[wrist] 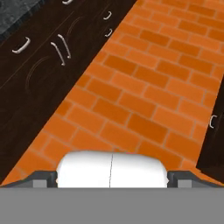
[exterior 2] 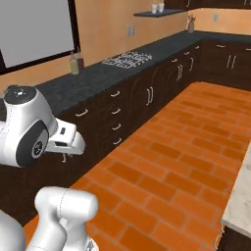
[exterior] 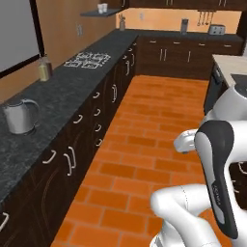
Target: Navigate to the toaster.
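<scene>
Toaster: the toaster is a small, low, silver-grey rounded box on the far counter, right of centre in the left base view, against the orange back wall; its slots are too small to make out.
Writing: none readable on the toaster or anything else (all too small or blurred).
Far counter neighbours: a tall narrow grey-and-black appliance stands to the left of the toaster, well apart; hanging utensils sit on the wall between them.
Left counter: a dark speckled stone-look counter runs from near to far along the left wall, over dark wood cabinets with curved metal handles.
On it, far to near: a white-grated cooktop, a brown bottle, then a shiny metal kettle with a looped handle.
Shelf: a dark wall shelf at the far left carries 2 pale cups.
Floor: glossy orange brick-pattern floor fills the aisle.
Right side: a pale-topped island edges the aisle on the right.
Gripper: the gripper points down at the floor in the hand view, touching nothing and holding nothing; I cannot tell how far the jaws stand apart, since little of the tips shows.
</scene>
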{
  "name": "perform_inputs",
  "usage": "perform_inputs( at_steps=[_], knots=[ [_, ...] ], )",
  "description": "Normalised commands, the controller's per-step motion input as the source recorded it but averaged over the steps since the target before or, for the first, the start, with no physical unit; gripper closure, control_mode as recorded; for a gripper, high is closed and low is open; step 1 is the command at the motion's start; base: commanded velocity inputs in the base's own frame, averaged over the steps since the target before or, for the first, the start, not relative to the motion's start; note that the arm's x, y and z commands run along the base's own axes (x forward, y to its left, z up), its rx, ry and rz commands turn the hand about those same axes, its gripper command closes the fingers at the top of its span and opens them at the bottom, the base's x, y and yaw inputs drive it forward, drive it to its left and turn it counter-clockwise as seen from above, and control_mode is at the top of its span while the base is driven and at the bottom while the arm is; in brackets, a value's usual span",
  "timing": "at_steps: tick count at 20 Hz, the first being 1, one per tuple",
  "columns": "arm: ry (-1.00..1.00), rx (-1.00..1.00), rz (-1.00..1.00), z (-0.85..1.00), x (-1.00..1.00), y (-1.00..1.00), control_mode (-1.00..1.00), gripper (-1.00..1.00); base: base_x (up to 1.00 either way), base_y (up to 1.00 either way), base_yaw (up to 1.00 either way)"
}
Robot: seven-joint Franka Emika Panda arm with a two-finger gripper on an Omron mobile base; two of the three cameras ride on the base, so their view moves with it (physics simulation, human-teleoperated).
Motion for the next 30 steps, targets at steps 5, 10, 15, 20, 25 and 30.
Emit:
perform_inputs(
  at_steps=[5, 10, 15, 20, 25, 30],
  knots=[
    [0.0, 0.0, 0.0, 0.0, 0.0, 0.0, 1.0, -1.0, 1.0, 0.48, -0.24],
    [0.0, 0.0, 0.0, 0.0, 0.0, 0.0, 1.0, -1.0, 1.0, 0.08, -0.23],
    [0.0, 0.0, 0.0, 0.0, 0.0, 0.0, 1.0, -1.0, 1.0, -0.4, -0.12],
    [0.0, 0.0, 0.0, 0.0, 0.0, 0.0, 1.0, -1.0, 1.0, -0.6, -0.11],
    [0.0, 0.0, 0.0, 0.0, 0.0, 0.0, 1.0, -1.0, 1.0, -0.34, -0.13],
    [0.0, 0.0, 0.0, 0.0, 0.0, 0.0, 1.0, -1.0, 1.0, -0.18, -0.17]
  ],
)
